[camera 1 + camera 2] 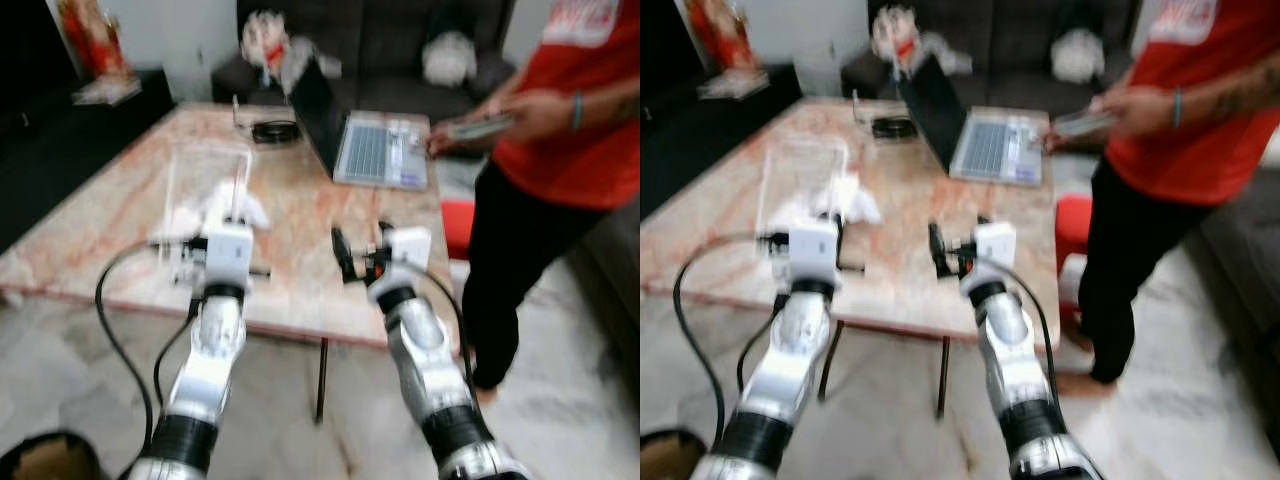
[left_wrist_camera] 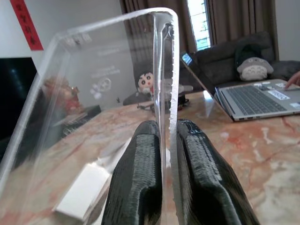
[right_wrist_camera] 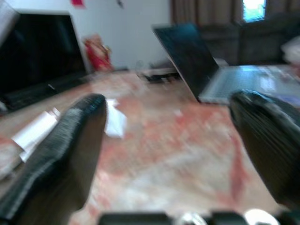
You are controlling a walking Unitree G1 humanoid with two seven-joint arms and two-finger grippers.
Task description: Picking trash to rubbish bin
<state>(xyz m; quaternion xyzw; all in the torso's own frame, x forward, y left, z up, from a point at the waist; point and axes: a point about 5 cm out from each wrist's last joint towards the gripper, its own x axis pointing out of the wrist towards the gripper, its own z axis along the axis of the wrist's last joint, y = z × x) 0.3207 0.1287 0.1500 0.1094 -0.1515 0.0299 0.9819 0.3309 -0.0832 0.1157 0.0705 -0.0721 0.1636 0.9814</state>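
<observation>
My left gripper (image 2: 167,125) is shut on the edge of a clear plastic container (image 2: 108,93), which stands upright over the near left part of the marble table (image 1: 300,290). White crumpled paper (image 1: 215,205) lies on the table right by the container (image 1: 205,180). Another white scrap (image 2: 82,190) rests on the tabletop beyond the fingers. My right gripper (image 1: 362,245) hovers open over the table's near edge, nothing between its fingers (image 3: 70,140). White paper pieces (image 3: 115,119) lie ahead of it to the left.
An open laptop (image 1: 385,150) sits at the table's far right. A person in a red shirt (image 1: 570,120) stands at the right holding a phone. A dark round container (image 1: 45,460) is on the floor at near left. A sofa (image 1: 400,40) stands behind the table.
</observation>
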